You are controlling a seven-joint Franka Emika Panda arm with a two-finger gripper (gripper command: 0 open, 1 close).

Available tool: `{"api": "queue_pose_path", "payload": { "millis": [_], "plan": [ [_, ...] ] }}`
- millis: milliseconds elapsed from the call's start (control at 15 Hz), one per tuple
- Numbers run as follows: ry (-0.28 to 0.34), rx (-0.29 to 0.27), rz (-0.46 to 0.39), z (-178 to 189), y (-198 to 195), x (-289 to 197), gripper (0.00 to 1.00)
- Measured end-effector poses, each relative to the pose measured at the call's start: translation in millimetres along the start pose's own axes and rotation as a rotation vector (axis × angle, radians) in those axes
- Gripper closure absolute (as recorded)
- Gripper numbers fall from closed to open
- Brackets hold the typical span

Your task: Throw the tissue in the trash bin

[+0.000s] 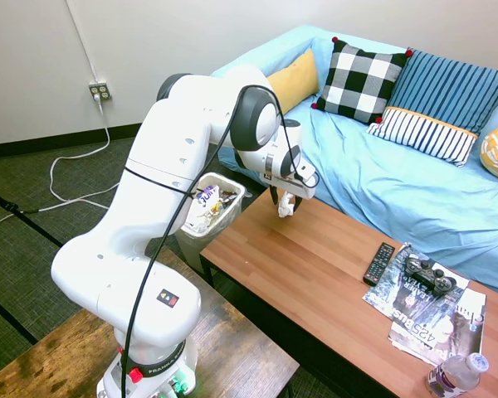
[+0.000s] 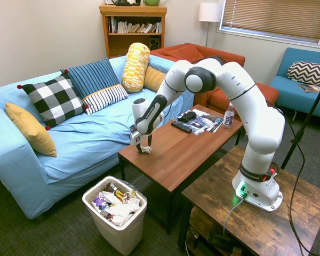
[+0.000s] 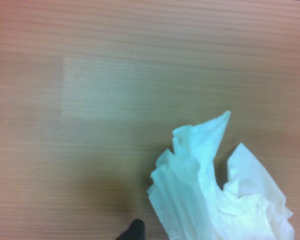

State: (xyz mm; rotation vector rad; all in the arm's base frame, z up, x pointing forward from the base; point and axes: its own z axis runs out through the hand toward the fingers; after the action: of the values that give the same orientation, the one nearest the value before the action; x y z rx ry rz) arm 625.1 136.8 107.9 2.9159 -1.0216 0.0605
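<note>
The tissue [image 1: 288, 206] is a crumpled white wad just below my gripper's [image 1: 285, 207] open fingers, near the far-left corner of the wooden coffee table [image 1: 315, 265]. From the other side, the gripper [image 2: 144, 149] points down with the tissue [image 2: 145, 150] at its tips, close to the table's edge. In the wrist view the tissue [image 3: 220, 200] lies on bare wood grain. The whitish trash bin [image 1: 233, 196] stands on the floor beside that table end, filled with wrappers and papers, and its wall [image 2: 120, 234] shows in front of the sofa.
A remote [image 1: 379, 264], a game controller [image 1: 427, 274], magazines [image 1: 436, 323] and a water bottle [image 1: 456, 375] lie at the table's far end. A blue sofa [image 1: 398, 182] with pillows runs along the table. A darker wooden table [image 2: 266, 224] bears the arm.
</note>
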Motion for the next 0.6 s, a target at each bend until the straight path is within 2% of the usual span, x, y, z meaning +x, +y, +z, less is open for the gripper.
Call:
{"api": "queue_pose_path", "payload": {
  "millis": [600],
  "plan": [
    [-0.006,-0.004,-0.001,1.0,4.6,4.8,1.00]
  ]
}}
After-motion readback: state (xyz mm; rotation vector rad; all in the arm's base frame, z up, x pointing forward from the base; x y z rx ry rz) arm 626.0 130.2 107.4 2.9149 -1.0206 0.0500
